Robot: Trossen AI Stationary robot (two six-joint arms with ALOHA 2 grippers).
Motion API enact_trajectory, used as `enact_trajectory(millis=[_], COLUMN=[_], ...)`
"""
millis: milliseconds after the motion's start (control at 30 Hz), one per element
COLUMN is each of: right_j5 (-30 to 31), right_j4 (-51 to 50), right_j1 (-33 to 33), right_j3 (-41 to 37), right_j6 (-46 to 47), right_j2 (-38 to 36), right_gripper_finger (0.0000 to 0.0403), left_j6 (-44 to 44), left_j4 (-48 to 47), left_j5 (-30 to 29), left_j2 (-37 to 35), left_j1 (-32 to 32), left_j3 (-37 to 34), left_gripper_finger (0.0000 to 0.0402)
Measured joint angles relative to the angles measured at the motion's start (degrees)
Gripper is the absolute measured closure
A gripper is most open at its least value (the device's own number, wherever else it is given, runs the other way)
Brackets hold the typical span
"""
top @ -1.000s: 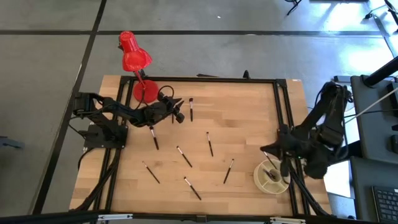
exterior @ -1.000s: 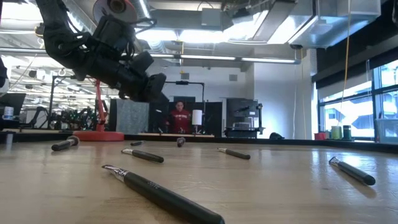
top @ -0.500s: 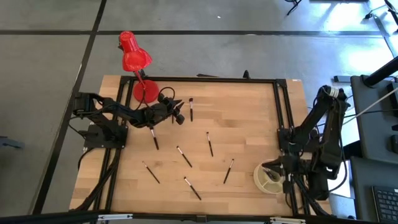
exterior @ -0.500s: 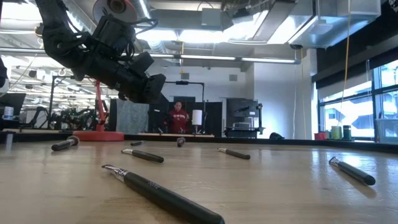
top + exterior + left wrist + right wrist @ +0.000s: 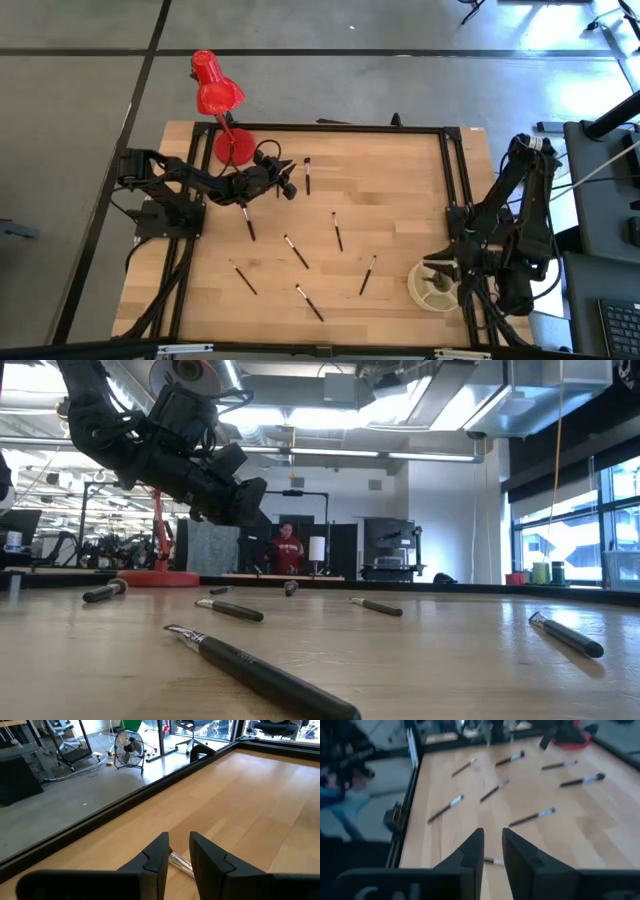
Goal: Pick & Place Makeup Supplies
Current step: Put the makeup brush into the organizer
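**Clerk:** Item one, the makeup brushes?

**Operator:** I count eight loose on the table (image 5: 400, 180), scattered mid-board: one nearest the back (image 5: 307, 174), one near centre (image 5: 338, 231), one toward the front edge (image 5: 309, 302). More sit in the round holder (image 5: 433, 283) at front right.

**Clerk:** Handling?

**Operator:** I judge them light, stiff, slim and prone to rolling. I'd pinch mid-handle, across the shaft, clear of the bristles.

**Clerk:** Tools?

**Operator:** Left gripper (image 5: 283, 182) hovers above the back-left area, fingers (image 5: 157, 855) slightly parted and holding nothing, a brush lying on the wood beneath them. Right gripper (image 5: 437, 268) is over the holder, fingers narrowly parted, nothing between them.
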Motion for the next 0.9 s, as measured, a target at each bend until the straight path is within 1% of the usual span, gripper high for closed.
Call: enact_trajectory(millis=[100,233,333,533,633,700,767,833,900], right_j5=[4.02,9.47,9.5,2.66,-2.82,-8.4,-12.83,-15.32,-15.62], right_j4=[0.84,2.65,3.93,2.83,0.89,-1.3,-2.31,-2.06,-0.44], right_j1=[-2.19,-6.92,-12.47,-26.2,-34.53,-40.38,-46.2,-50.62,-53.68], right_j3=[0.02,0.04,0.04,0.04,0.04,0.04,-0.27,-1.41,-2.8], right_j6=[-1.18,-3.54,-3.46,-0.58,-0.19,-0.42,-0.35,-0.81,-1.92], right_j2=[-1.93,-3.8,-4.45,-4.69,-4.69,-4.64,-4.1,-3.7,-3.23], right_gripper_finger=[0.0333,0.0341,0.0346,0.0348,0.0348,0.0344,0.0337,0.0325,0.0311], left_j6=[0.0,-0.15,-0.6,-4.58,-6.62,-7.59,-8.67,-10.15,-11.47], left_j4=[0.0,0.02,0.02,0.05,-0.26,-0.26,-2.2,-6.3,-12.1], left_j5=[0.0,0.0,0.0,0.03,0.28,2.8,5.57,7.02,5.62], left_j2=[0.0,0.0,0.0,0.0,0.17,1.14,2.75,5.44,8.67], left_j1=[-0.02,-0.01,0.0,0.02,0.46,0.93,1.05,1.01,0.97], left_j3=[0.0,0.0,0.0,0.0,1.03,3.09,6.39,10.74,15.37], left_gripper_finger=[0.0329,0.0329,0.0329,0.0329,0.0329,0.0328,0.0324,0.0313,0.0297])
